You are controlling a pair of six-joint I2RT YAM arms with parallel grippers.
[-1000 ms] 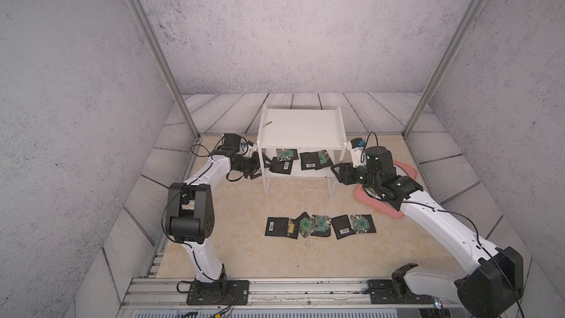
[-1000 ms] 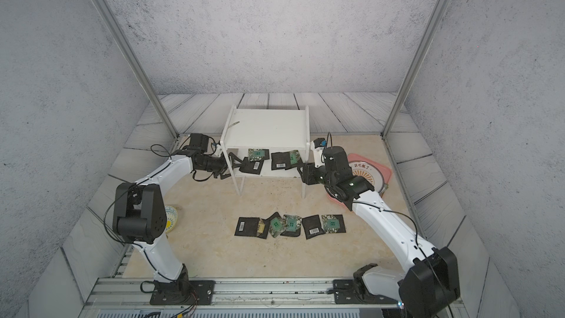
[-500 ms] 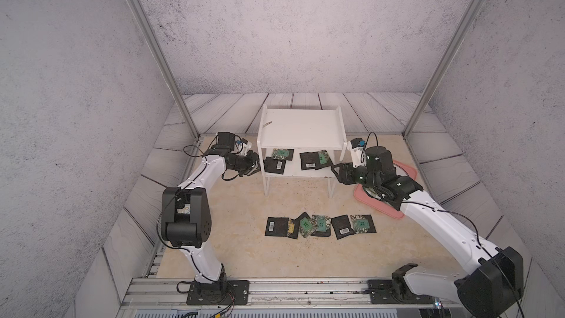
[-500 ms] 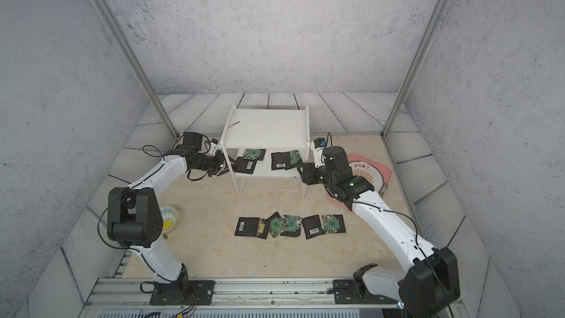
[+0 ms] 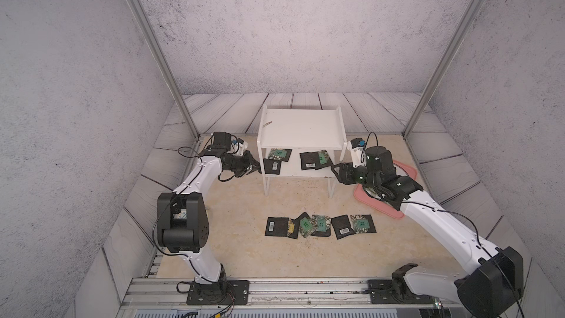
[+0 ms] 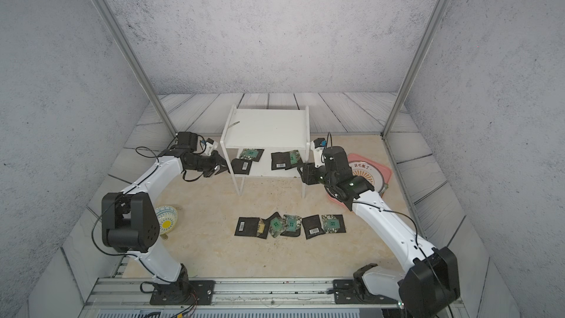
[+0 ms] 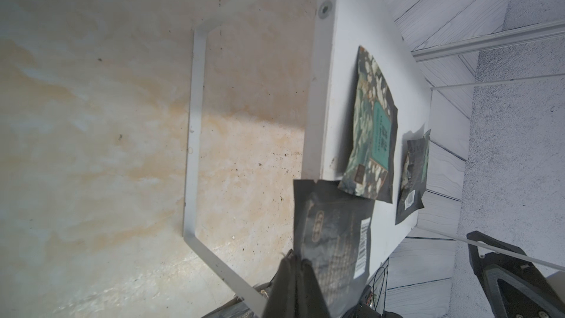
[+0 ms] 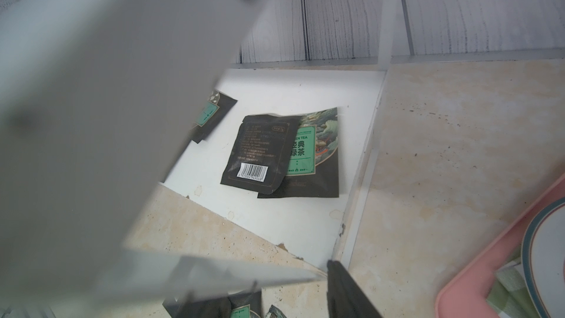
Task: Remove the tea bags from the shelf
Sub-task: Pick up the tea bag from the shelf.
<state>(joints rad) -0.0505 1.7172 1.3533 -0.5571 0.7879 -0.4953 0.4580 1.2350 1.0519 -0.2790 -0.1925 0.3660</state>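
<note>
Left gripper [image 7: 296,263] clamps the corner of a tea bag [image 7: 330,227], the shelf [image 7: 318,102] just ahead of its jaws. Likely light and floppy, the sachet suits an edge pinch. Right gripper [image 5: 335,172]: part open, empty.

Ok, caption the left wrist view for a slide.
Barcode-side tea bag pinched in the left jaws at the edge of the white shelf, a floral-print tea bag lying just beyond.

1. Through the right wrist I see the side of the shelf [image 8: 91,117] blurred, hiding most of one tea bag [image 8: 210,114].
2. The pink tray [image 8: 477,273] runs off frame.
3. My left pincer [image 7: 295,264] is cropped.
</note>
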